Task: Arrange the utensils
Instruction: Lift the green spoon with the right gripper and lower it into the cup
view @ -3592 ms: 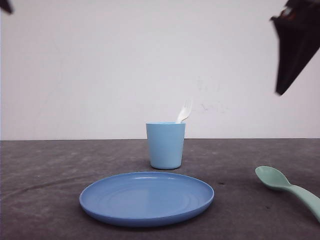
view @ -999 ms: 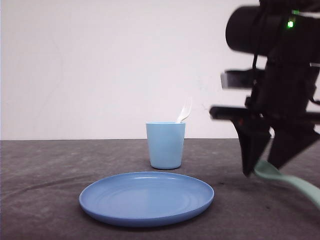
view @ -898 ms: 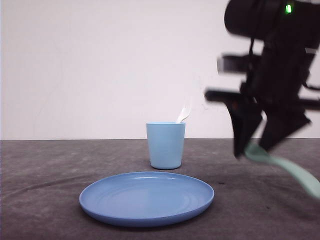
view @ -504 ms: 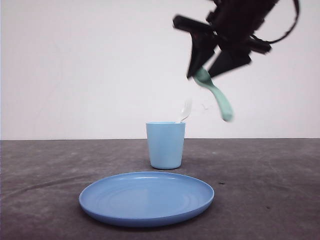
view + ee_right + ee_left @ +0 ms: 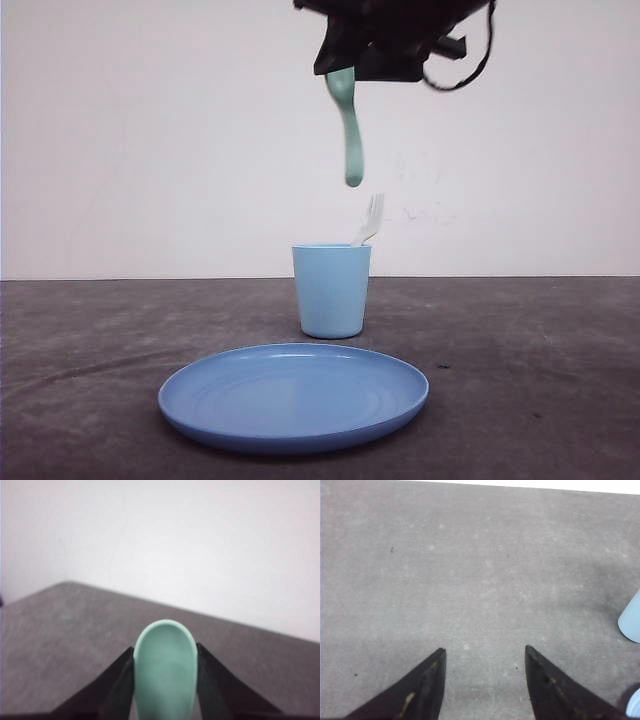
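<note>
My right gripper (image 5: 340,70) hangs high above the light blue cup (image 5: 331,290) and is shut on the bowl of the mint-green spoon (image 5: 349,130), whose handle points straight down toward the cup's mouth. In the right wrist view the spoon (image 5: 165,667) bowl sits squeezed between both black fingers (image 5: 117,687). The white fork (image 5: 369,222) stands in the cup, tines up, leaning right. My left gripper (image 5: 485,652) is open over bare table, nothing between its fingers.
A round blue plate (image 5: 293,395) lies in front of the cup on the dark grey table (image 5: 520,400). The cup's edge (image 5: 631,622) shows beside the left gripper. A white wall stands behind the table.
The right gripper came down on the spoon at the right of the table, lifted it, and carried it up and left until it hangs handle-down above the cup.
</note>
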`<state>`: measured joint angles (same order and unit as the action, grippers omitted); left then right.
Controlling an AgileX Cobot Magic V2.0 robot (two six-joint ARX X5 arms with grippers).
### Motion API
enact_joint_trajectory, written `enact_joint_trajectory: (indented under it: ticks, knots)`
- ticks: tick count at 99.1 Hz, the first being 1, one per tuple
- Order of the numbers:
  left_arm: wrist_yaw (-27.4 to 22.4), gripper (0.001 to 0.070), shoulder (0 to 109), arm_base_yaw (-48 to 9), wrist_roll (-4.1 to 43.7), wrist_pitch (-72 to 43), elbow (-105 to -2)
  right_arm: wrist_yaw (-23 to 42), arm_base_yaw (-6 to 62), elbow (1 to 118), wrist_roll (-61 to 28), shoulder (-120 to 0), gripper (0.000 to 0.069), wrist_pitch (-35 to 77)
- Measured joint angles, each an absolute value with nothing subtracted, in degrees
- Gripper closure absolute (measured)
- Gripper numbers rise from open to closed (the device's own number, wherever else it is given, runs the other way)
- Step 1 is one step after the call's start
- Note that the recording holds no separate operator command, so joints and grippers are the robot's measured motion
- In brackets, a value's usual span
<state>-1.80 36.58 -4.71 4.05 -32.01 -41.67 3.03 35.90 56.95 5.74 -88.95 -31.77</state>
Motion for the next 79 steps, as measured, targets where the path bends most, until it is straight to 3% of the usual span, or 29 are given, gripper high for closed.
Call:
enact_joint_trajectory:
  ticks: [29, 79]
  knots:
    - [-1.8, 0.0412, 36.6, -4.7, 4.1, -32.0, -41.7, 2.8, 35.9, 56.9, 4.1, -97.7, 0.0523, -43.1]
    - [-1.8, 0.0412, 36.6, -4.7, 4.1, -32.0, -41.7, -1.5, 36.0, 57.0, -0.3, -104.9, 0.0523, -40.4]
